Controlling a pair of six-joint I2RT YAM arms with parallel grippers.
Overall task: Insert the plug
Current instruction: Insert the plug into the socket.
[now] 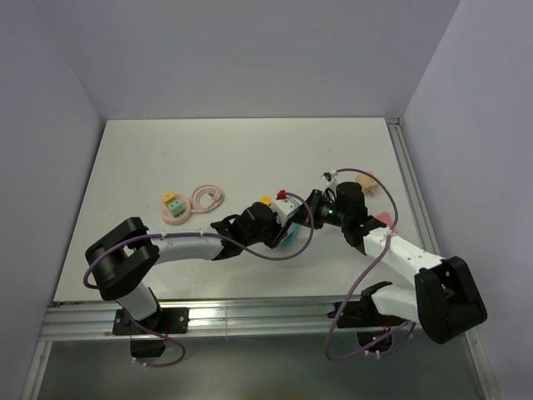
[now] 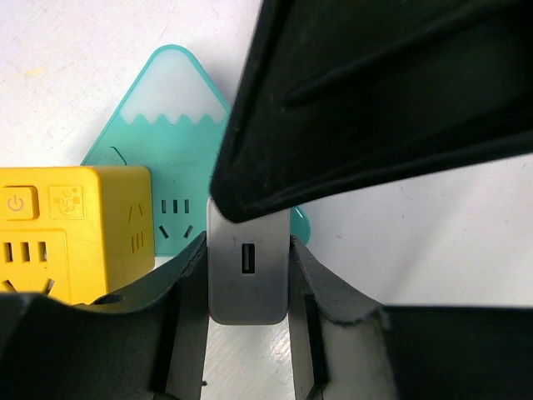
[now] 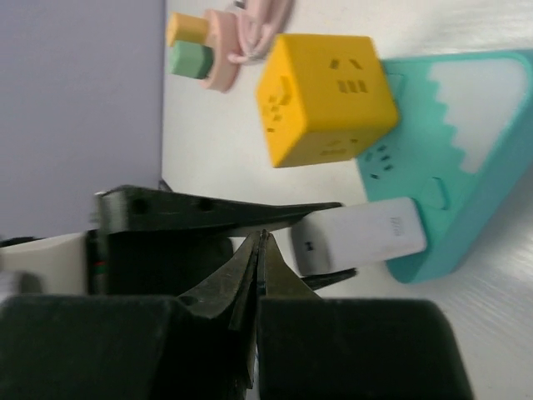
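**White plug held at the socket board**

The left gripper (image 2: pixel 247 265) stood narrow, clamped on the two long sides of a white block (image 3: pixel 358 233), the plug, whose USB port faced its wrist camera. Holding it by the flanks seemingly left the far end free to meet the teal socket board (image 2: pixel 171 108), which the block lay against. The right gripper (image 3: pixel 260 243) was pinched shut on nothing, its tip just beside the block's free end. It was probably meant as a brace or pusher, though whether it touched could not be told. A yellow cube (image 2: pixel 75 225) stood just beside the board.

A coiled pink cable lay beside a pink disc (image 3: pixel 223 73) that carried a green and a yellow piece (image 3: pixel 185 27). It sat between the bench's left edge and its middle. The plug was in the left gripper, with its prongs not visible. It was already up against the board, so its insertion looked under way.

All this work sat right of the middle of the bench (image 1: pixel 250 158), toward the near edge. The surface was matte white, with a metal rail (image 1: pixel 250 315) along that edge, and plain pale lavender walls (image 1: pixel 250 50) closed in the other three sides.
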